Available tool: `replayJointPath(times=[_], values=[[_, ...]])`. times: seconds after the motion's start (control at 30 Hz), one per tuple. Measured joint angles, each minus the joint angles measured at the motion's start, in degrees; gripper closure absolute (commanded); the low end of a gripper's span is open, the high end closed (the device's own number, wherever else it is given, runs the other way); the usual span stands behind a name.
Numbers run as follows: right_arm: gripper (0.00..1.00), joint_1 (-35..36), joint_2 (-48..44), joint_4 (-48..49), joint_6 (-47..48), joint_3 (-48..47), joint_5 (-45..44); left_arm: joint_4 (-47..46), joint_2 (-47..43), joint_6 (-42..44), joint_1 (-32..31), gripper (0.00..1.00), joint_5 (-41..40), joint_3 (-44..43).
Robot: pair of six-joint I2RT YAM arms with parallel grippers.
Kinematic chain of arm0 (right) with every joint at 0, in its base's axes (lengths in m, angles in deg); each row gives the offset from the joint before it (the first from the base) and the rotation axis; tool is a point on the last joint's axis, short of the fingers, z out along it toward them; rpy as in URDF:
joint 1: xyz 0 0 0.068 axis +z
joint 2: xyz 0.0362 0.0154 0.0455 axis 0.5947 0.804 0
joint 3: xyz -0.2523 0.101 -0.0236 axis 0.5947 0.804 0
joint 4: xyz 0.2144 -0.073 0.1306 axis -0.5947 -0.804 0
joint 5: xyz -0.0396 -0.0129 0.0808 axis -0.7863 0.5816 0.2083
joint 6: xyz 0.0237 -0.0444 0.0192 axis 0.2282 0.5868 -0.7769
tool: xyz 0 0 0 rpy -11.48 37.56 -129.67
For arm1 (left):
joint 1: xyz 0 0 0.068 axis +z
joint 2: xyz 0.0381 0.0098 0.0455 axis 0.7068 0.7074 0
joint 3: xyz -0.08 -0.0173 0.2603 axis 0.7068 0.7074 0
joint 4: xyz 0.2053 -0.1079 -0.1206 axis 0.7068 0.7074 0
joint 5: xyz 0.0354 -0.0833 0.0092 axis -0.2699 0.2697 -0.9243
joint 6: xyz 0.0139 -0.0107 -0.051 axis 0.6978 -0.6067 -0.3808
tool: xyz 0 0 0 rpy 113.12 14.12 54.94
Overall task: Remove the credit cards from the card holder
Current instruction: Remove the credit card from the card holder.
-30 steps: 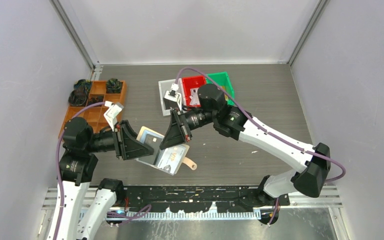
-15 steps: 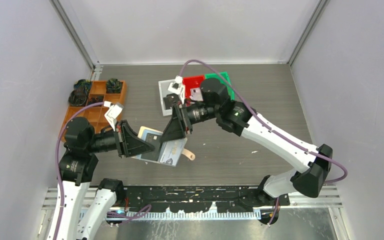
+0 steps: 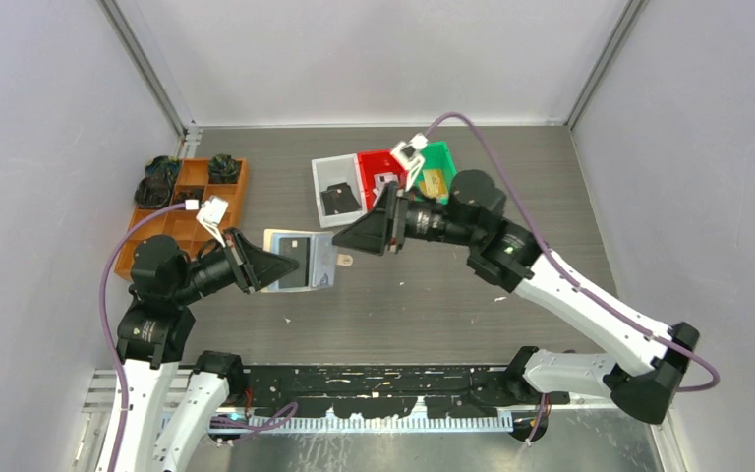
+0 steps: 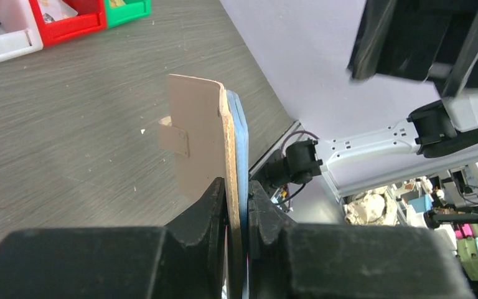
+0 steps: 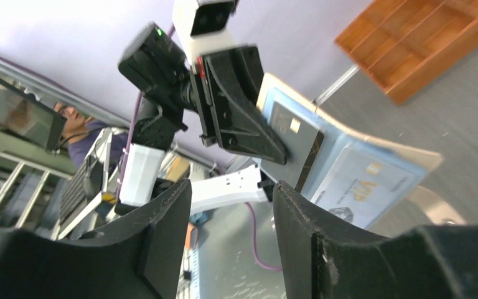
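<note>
My left gripper (image 3: 273,267) is shut on the edge of the tan card holder (image 3: 324,273) and holds it open above the table. A dark grey card (image 3: 300,258) and a pale blue card lie in its sleeves, and its snap tab (image 3: 345,261) points right. In the left wrist view the holder (image 4: 199,134) is edge-on between my shut fingers (image 4: 238,190). My right gripper (image 3: 346,241) is open and empty, just right of the holder and apart from it. The right wrist view shows the holder (image 5: 404,156), the grey card (image 5: 292,140) and the blue card (image 5: 361,184) beyond my open gripper (image 5: 231,196).
White (image 3: 326,177), red (image 3: 374,162) and green (image 3: 442,157) bins stand at the back centre; the white one holds a black item (image 3: 339,200). An orange compartment tray (image 3: 197,211) with dark objects sits at the back left. Grey walls close in three sides.
My right gripper has drawn back from the holder, up and to the right, empty. My left gripper has lowered and turned the holder, which now lies flatter and a little farther back.
</note>
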Motion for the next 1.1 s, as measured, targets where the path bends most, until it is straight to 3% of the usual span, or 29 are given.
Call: replayJointPath(times=[0.27, 0.6, 0.97, 1.1], values=[[0.47, 5.2, 7.7, 7.1, -5.7, 6.5, 3.3, -1.1, -0.2, -5.3, 0.0, 1.0, -0.1, 0.1], [0.5, 5.7, 8.3, 14.6, -9.5, 8.8, 6.2, -6.2, -0.2, -11.9, 0.0, 1.0, 4.2, 0.1], [0.52, 6.6, 8.5, 15.8, -9.5, 9.1, 6.6, -8.6, -0.2, -15.0, 0.0, 1.0, 5.9, 0.1], [0.57, 7.3, 9.7, 16.0, -9.4, 8.6, 6.9, -9.2, -0.2, -16.1, 0.0, 1.0, 6.1, 0.1]])
